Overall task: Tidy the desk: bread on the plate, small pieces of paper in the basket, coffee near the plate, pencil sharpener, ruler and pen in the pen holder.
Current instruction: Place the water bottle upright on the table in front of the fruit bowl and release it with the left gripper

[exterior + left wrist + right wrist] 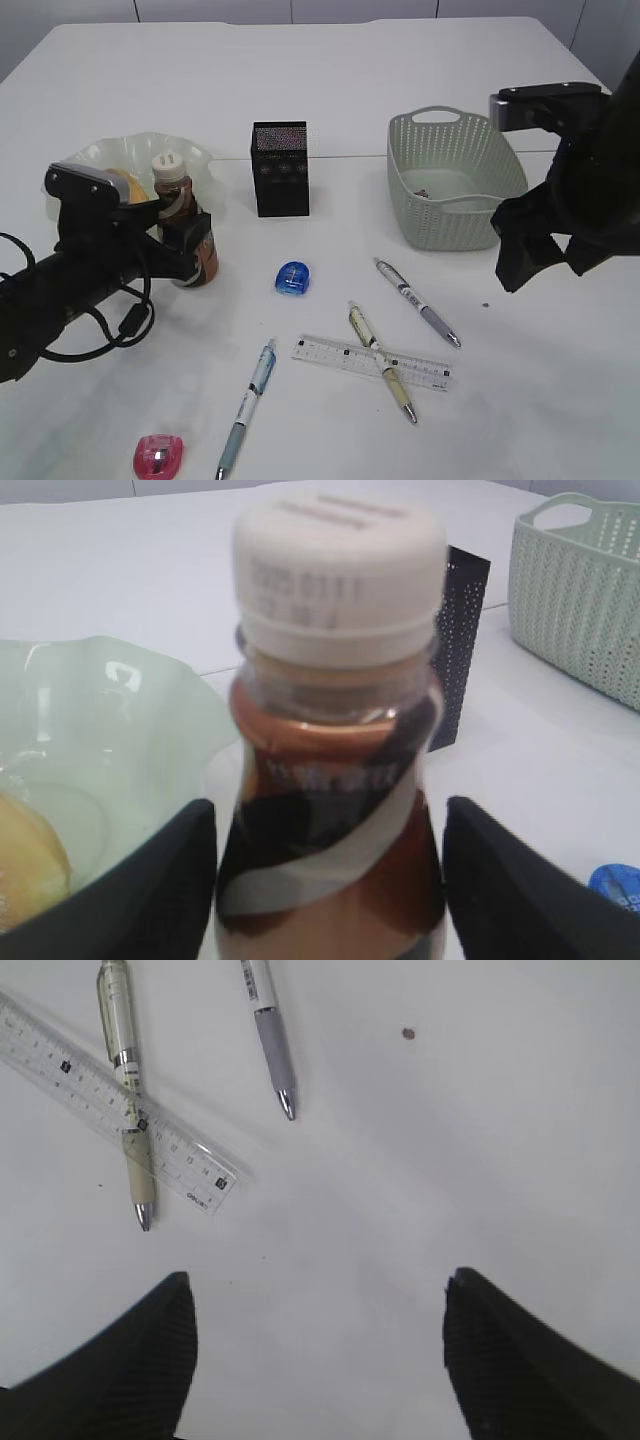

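Left wrist view shows the coffee upright between the left end effector fingers, small gaps on both sides, so nothing is gripped. It stands just right of the plate holding the bread. Right end effector hovers wide apart over bare tabletop, near the ruler.

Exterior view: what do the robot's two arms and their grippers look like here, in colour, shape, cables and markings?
Both arms are black. The left arm has loose black cables looping beside it and a grey block on top near its wrist. The right arm is bulkier and angular, with a grey-black box at its top. The fingers are broad, matte black wedges with a finely ribbed surface. No markings are legible.
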You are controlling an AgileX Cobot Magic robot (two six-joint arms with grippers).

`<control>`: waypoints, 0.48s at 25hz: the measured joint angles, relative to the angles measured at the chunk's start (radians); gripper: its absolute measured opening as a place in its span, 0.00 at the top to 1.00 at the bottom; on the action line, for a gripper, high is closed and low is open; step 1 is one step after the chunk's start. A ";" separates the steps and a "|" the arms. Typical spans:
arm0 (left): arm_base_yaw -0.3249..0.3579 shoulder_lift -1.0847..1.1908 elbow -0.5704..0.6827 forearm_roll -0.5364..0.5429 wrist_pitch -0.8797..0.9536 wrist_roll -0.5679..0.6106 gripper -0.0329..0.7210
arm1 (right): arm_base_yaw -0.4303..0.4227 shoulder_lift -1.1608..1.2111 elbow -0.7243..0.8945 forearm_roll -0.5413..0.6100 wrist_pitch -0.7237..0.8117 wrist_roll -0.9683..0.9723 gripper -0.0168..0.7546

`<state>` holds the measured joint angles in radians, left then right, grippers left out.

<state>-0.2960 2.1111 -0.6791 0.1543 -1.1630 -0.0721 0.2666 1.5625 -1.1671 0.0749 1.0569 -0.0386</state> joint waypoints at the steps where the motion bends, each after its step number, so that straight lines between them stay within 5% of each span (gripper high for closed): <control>1: 0.000 -0.007 0.002 0.000 0.004 0.000 0.27 | 0.000 0.000 0.000 0.000 0.002 0.000 0.25; 12: 0.000 -0.147 0.004 0.022 0.014 0.013 0.26 | 0.000 0.000 0.000 -0.010 0.002 0.000 0.25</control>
<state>-0.2960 1.9644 -0.6755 0.1762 -1.1490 -0.0589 0.2666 1.5625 -1.1671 0.0646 1.0586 -0.0386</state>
